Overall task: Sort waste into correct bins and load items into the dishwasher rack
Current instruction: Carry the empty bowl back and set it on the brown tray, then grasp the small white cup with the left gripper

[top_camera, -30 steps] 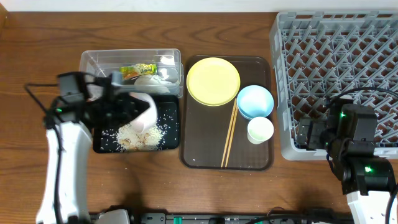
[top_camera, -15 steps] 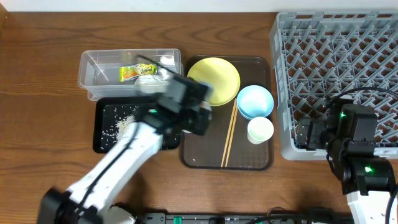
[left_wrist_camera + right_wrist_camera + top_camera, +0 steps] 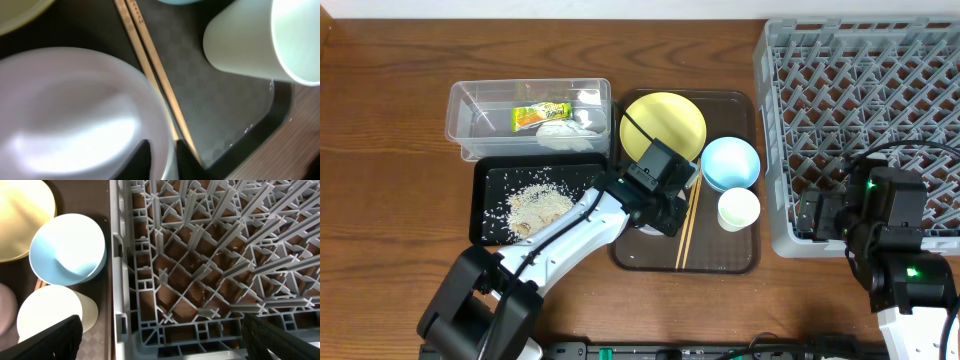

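From overhead, the left pincer (image 3: 660, 205) hangs over the near-left part of the brown serving tray (image 3: 720, 258). Its black body hides most of its load. The chopsticks (image 3: 690, 215) lie just to its right, running front to back. Past them stand the small white cup (image 3: 738, 209) and the light blue bowl (image 3: 730, 163). The yellow plate (image 3: 665, 120) sits just behind the pincer. To its left, off the serving tray, is the black tray (image 3: 485, 200) with a heap of rice scraps (image 3: 535, 205). Behind that is the clear tub (image 3: 480, 115) holding the snack wrapper (image 3: 542, 114) and the tissue (image 3: 575, 125). Bare tray floor runs from the pincer to the near rim. The right pincer (image 3: 817, 215) is well apart, over the near-left corner of the dishwasher rack (image 3: 860, 100).

In the left wrist view, the pincer is opening, loose around the rim of the white bowl (image 3: 75, 115), one finger either side. The chopsticks pass close along the outer finger, and open tray floor separates them from the cup.

In the right wrist view, the fingers are spread wide with nothing between them. The rack's left wall runs beneath them, with the blue bowl and cup just outside it.
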You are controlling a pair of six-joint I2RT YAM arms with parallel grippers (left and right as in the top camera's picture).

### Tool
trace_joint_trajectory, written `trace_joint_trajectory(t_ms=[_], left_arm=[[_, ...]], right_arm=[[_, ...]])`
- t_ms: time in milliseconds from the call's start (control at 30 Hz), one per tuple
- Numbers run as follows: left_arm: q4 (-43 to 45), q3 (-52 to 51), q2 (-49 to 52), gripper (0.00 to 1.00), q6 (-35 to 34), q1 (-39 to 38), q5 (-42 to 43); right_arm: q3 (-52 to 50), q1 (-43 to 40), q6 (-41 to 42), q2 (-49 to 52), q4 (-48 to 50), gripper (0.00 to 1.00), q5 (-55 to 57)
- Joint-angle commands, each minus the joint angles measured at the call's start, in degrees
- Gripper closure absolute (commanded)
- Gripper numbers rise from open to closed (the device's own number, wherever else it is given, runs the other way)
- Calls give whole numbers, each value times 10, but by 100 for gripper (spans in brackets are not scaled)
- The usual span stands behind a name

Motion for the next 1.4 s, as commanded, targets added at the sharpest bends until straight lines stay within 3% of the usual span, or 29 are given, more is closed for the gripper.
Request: trace_joint_trajectory(t_ms=[0,67,233,400,733,1033,1267,1367], left_arm=[[-10,30,0,69,0,-1,-3],[-22,53,-9,69,0,0,-3],[1,99,-29,58,0,-1,-3],[46,99,-17,57,0,-10,-3],[55,98,71,57,-2,-73,-3],[53,99,90,93,-3,-67,-3],[35,99,-5,94,-78,-7,-3],[43,99,-43,94,-136,43,28]], right_arm=[[12,10,6,-3,-1,1,-2],[12,10,6,-3,-1,1,-2],[12,10,6,-3,-1,1,-2],[12,10,6,-3,-2,1,-2],[12,10,6,-3,-2,1,-2],[12,10,6,-2,-3,1,-2],[12,10,15,-1,30,1,-5],[12,10,16,2,64,1,-80]])
